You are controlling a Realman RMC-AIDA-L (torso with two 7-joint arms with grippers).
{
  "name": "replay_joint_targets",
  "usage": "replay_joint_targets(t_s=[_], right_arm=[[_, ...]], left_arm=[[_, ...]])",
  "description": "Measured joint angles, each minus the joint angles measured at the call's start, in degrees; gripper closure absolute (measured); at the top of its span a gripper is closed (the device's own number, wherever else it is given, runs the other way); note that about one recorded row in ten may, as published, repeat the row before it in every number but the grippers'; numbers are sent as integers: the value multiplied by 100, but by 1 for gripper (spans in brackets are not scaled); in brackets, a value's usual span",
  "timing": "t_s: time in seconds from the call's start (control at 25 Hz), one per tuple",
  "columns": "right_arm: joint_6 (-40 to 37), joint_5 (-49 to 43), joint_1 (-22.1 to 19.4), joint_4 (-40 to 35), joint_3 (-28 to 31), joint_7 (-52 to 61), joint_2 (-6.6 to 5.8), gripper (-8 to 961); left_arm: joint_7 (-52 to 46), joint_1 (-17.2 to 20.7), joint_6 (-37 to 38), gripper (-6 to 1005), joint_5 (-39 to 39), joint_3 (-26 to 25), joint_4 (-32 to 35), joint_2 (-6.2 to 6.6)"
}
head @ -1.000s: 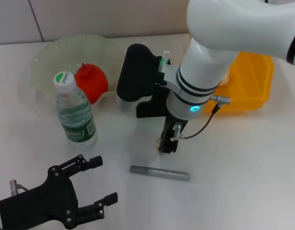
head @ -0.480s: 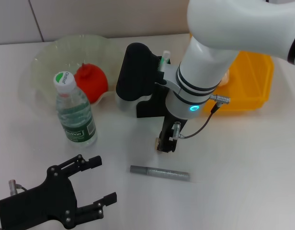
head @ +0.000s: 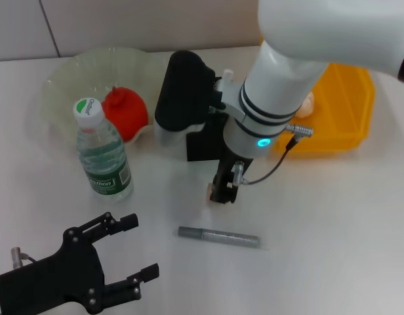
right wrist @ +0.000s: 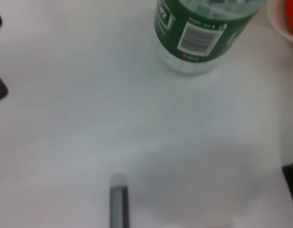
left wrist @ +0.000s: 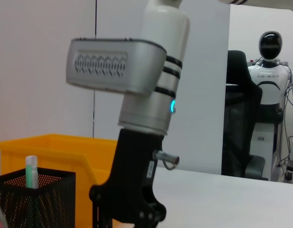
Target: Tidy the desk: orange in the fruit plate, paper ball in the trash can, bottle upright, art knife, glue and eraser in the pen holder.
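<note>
The glue [head: 218, 236] lies flat on the white counter [head: 333, 223], a slim grey-silver stick, well apart from everything else on the near side; the right wrist view shows one blunt end of it [right wrist: 119, 204] on bare surface. It looks light, rigid and smooth, so it will likely roll or skid under a nudge; the safest hold is probably across its middle, pinched square to its length. Just beyond it the right tool [head: 223, 190] hangs low over the counter in front of the pen holder [head: 202, 143], with something small and beige between its tips that I take for the eraser [head: 216, 192]; the tips seem closed on it, though the block is mostly hidden. The holder is a black mesh box, stiff and open-topped, and the knife [head: 224, 80] stands in it, mint-green with a white tip. To the left the bottle [head: 102, 152] stands upright, clear ribbed plastic with a green label. Behind it the orange [head: 125, 111] sits in the plate [head: 71, 85], a wavy translucent bowl. The yellow bin [head: 340, 111] holds the paper ball [head: 307, 102], partly hidden by the arm. The left tool [head: 126, 252] rests at the near edge, fingers spread, holding nothing.
</note>
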Motion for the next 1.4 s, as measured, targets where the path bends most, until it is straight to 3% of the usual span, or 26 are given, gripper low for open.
replay_joint_targets(t_s=[0.28, 0.68, 1.08, 1.4], right_arm=[[-622, -374, -150, -807, 861, -26, -37, 706], [-1039, -664, -316, -1961, 1582, 63, -28, 692], [-1086, -1208, -324, -2723, 1900, 259, -24, 678], [-755, -1347, -445, -2658, 1930, 260, -16, 667]], left_arm=[[-11, -30, 0, 197, 0, -1, -4, -9], [-17, -50, 18, 197, 0, 7, 35, -9], [-20, -51, 49, 197, 0, -4, 35, -9], [-88, -51, 67, 197, 0, -33, 35, -4]])
